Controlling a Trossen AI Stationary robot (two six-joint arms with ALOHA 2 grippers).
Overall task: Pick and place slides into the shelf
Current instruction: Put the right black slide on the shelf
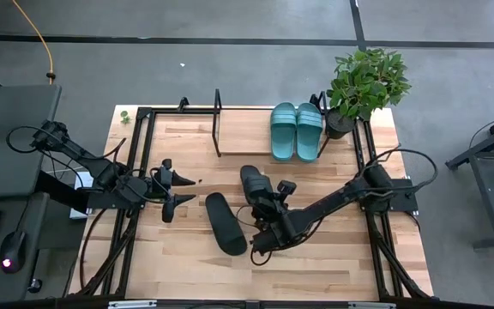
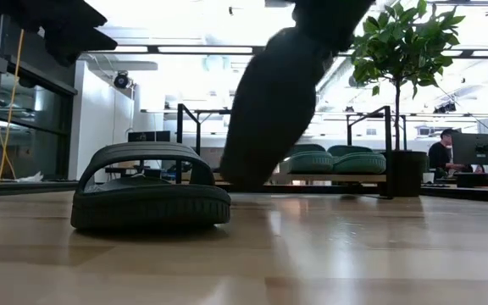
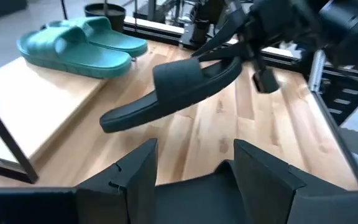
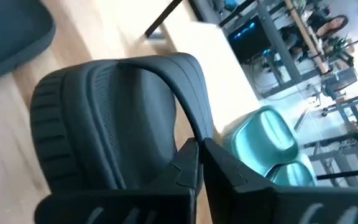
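One black slide [image 1: 226, 225] lies flat on its sole on the table, nearest in the low view [image 2: 151, 193]. My right gripper [image 1: 262, 206] is shut on the second black slide [image 1: 254, 182], which shows tilted in the low view [image 2: 274, 110] and the left wrist view [image 3: 173, 87]. Two teal slides [image 1: 297, 130] rest side by side on the shelf [image 1: 238, 129], on the right end of its light board. My left gripper [image 1: 185, 190] hovers open over the table's left side, left of both black slides, touching nothing. My right gripper [image 4: 197, 158] pinches the black slide's ribbed strap [image 4: 188, 106] between its two fingers, at the strap's side edge near the sole. The fingers come slanting down from the table's right. The slide sits tilted, one end [image 3: 107, 119] low over the table, the other end raised.
A potted plant [image 1: 363, 86] stands at the far right corner beside the shelf. A black tube frame [image 1: 140, 172] runs around the tabletop. The shelf's left half and the near part of the table [image 1: 324, 266] are bare wood. A person [image 2: 439, 154] sits in the room behind.
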